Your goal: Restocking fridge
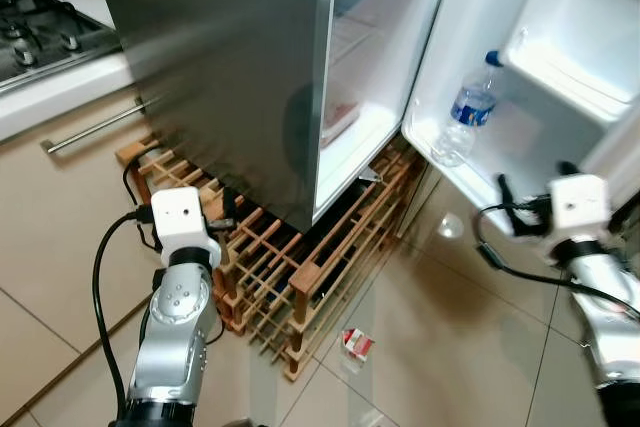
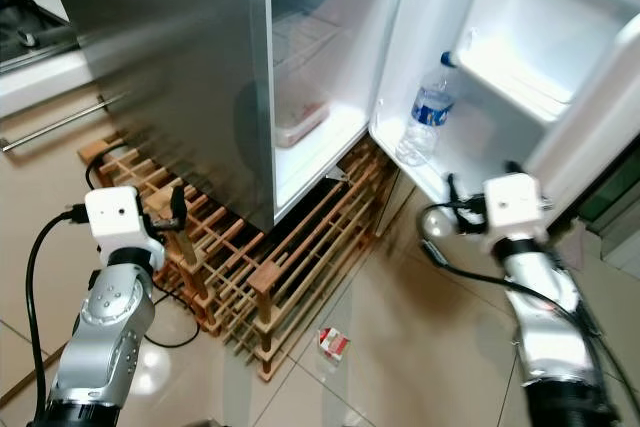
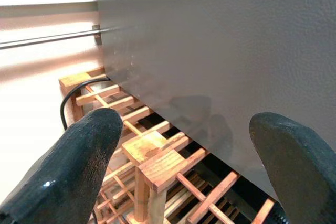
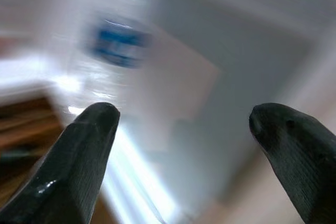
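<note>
Water bottle (image 1: pixel 468 112) stood upright in lower door shelf (image 1: pixel 470 172) of open fridge (image 1: pixel 230 67), apart from both grippers. Right gripper (image 4: pixel 181 145) spread wide, empty, aimed at bottle; left gripper (image 3: pixel 184 161) likewise spread, idle nr wooden rack (image 1: pixel 300 267). Judged placing step done; next probably calls for backing right arm clear w/o nudging bottle.

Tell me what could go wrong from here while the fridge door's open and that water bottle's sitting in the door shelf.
The water bottle stands in the bottom door shelf; the open right gripper is close to it, so a nudge might tip it out onto the tiles.

A small red-and-white packet lies on the floor before the fridge; the robot could step on it.

The left gripper, also open, hangs beside the wooden rack and a black cable and might snag.
</note>
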Controlling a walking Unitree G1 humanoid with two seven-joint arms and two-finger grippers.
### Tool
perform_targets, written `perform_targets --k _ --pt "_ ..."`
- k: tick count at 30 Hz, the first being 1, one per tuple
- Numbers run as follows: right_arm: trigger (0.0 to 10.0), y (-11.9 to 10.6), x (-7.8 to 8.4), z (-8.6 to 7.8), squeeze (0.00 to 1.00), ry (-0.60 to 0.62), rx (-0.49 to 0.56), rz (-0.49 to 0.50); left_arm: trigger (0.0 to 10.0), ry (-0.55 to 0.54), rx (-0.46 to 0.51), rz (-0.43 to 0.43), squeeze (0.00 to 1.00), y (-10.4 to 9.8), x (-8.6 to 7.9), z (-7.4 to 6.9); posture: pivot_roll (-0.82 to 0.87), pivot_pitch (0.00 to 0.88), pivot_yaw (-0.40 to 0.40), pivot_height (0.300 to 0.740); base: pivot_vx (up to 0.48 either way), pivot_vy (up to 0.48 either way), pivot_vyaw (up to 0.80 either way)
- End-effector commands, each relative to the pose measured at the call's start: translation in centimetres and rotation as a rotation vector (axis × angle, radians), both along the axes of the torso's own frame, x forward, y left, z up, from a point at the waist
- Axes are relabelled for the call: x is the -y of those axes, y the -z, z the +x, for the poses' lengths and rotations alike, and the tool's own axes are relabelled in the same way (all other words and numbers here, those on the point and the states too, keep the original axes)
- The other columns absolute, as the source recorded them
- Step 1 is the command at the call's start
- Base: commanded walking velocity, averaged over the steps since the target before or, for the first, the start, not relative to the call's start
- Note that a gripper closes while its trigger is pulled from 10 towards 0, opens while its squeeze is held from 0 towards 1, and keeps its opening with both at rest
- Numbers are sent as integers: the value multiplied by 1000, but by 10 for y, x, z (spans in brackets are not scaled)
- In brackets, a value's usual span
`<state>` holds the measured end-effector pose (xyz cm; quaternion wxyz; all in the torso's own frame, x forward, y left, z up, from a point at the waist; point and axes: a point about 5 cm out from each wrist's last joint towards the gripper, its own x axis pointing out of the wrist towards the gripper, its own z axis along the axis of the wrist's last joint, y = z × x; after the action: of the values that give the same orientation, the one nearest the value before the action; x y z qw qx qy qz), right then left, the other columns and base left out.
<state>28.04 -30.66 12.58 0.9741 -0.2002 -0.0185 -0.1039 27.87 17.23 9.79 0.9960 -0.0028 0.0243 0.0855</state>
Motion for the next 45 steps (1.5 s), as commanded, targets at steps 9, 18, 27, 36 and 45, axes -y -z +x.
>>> perform_targets --k 9,18,27,36,45 --pt "10000 -16 -49 14 0 -176 103 81 10000 5 -2 51 0 0 3 6 -105 0 -40 732 0 0 0" --pt "10000 16 -121 6 0 -347 20 249 10000 -6 28 65 0 -9 0 9 -83 0 -39 732 0 95 400" --pt "10000 28 -133 8 0 -380 -47 306 10000 -8 56 85 0 -14 5 10 -73 0 -46 732 0 383 663" --pt "10000 19 -131 24 0 -428 -50 290 10000 108 143 142 0 -32 24 17 -66 0 -55 732 0 0 655" --pt "10000 19 -143 27 0 -448 -33 304 10000 166 137 116 0 -35 36 24 -63 0 -48 732 0 0 646"
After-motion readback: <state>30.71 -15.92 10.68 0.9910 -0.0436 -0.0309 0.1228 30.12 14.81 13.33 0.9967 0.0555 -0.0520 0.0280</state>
